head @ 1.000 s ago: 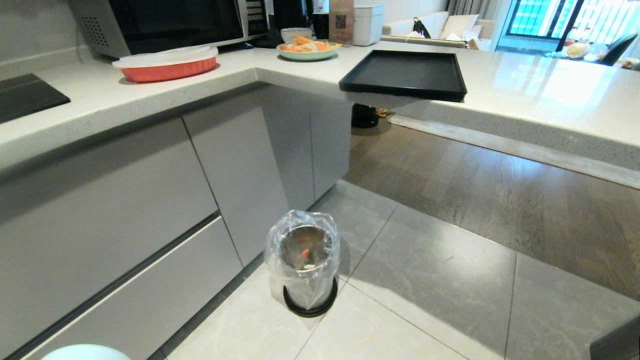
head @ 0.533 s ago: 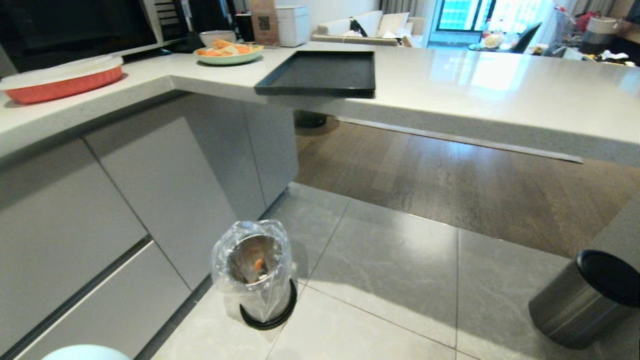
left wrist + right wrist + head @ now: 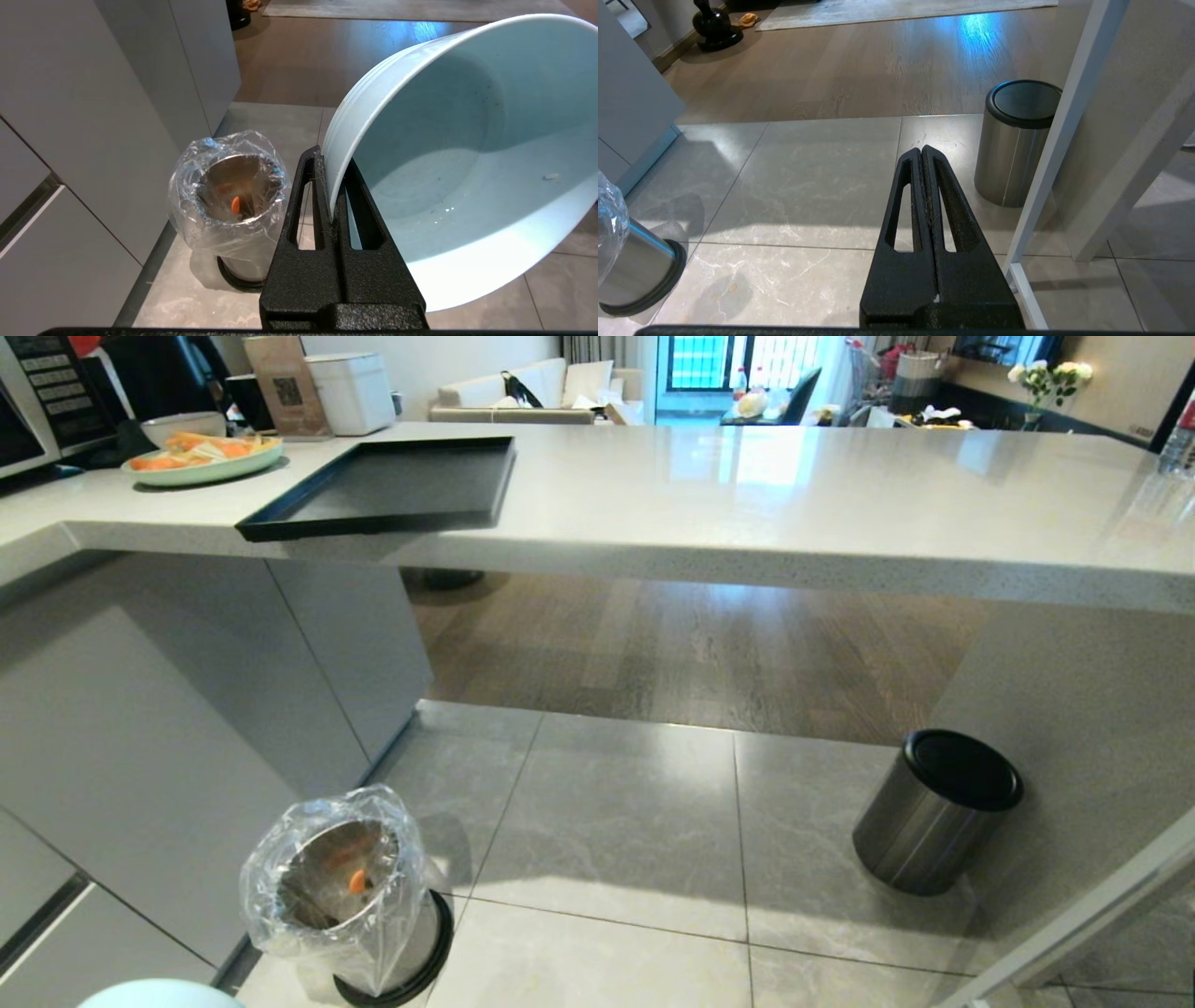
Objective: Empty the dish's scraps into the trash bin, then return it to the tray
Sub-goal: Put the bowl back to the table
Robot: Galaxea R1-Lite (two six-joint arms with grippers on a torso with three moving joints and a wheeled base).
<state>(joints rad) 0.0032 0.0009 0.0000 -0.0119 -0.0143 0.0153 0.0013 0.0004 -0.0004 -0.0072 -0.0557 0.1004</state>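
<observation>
The dish (image 3: 467,154) is gripped at its rim by the left gripper (image 3: 332,186), whose two black fingers (image 3: 308,196) are pinched together on either side of the thin wall. The dish is held tilted, its hollow turned toward the wrist camera; the inside is almost bare, with only a tiny pale speck and some moisture to be seen. In the head view only a sliver of the dish (image 3: 159,994) is seen at the lower edge.

The trash bin (image 3: 229,200) stands on the tiled floor just beside and below the left gripper, on the side away from the dish, close to the grey cabinet fronts (image 3: 140,728). It is lined with a crinkled clear bag, and the scraps (image 3: 235,204) are seen inside it as an orange piece against the metal wall.

The right gripper (image 3: 922,154) is held empty over the floor, its fingers pressed flat together. A dark steel cylinder with a black top (image 3: 1015,140) stands on the floor ahead of it and slightly to one side, well apart from the trash bin.

The tray (image 3: 392,485) lies empty on the tabletop (image 3: 747,504), far above and beyond both grippers, its near corner overhanging the edge. A pale-green plate (image 3: 201,462) heaped with orange slices is set just beside the tray.
</observation>
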